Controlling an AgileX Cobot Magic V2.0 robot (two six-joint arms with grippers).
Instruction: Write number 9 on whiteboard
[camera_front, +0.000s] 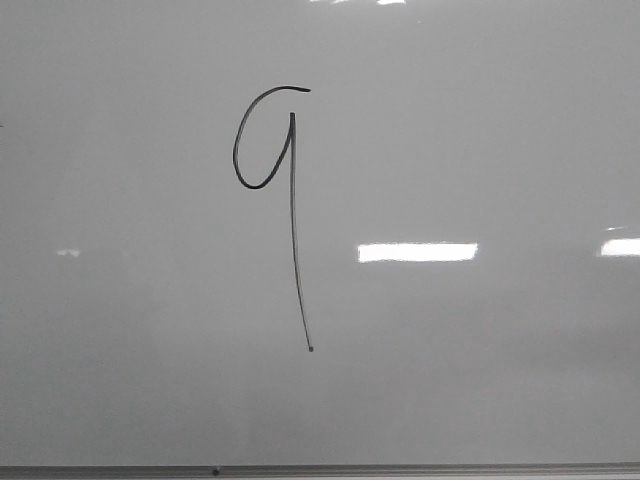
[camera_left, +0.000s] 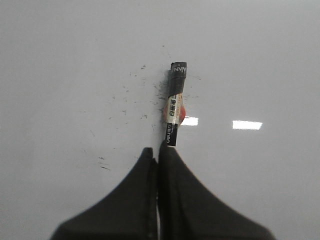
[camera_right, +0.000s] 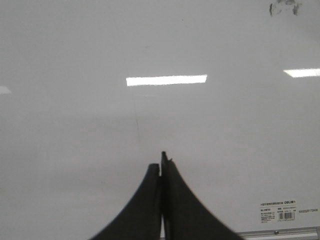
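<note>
Whiteboard: the whiteboard (camera_front: 480, 120) fills nearly the whole front view, glossy pale grey, with a thin grey metal edge strip (camera_front: 400, 470) along the bottom.
Number 9: the number 9 (camera_front: 268, 140) is drawn in thin black marker line left of centre on the board, a small oval loop up high and a long, slightly slanted tail that ends in a dot lower down.
Reflections: bright white rectangular light reflections (camera_front: 417, 252) lie on the board to the right of the tail, apart from the line.
Left gripper: the left gripper (camera_left: 159, 152) has its dark fingers (camera_left: 190, 200) shut with nothing between them; a black marker (camera_left: 174, 107) is on the board past the tips, with a white label on its barrel and a bit of red behind it.
Marks near marker: small dark flecks (camera_left: 125, 107) are scattered over the board surface around the marker.
Right gripper: the right gripper (camera_right: 161, 167) has its fingers (camera_right: 185, 210) pressed together with nothing between them; it faces the board.
Sticker: a small printed label (camera_right: 280, 210) sits on the board just above the metal edge in the right wrist view.
Smudge: a dark smudge (camera_right: 284, 7) shows at one corner of that view.
</note>
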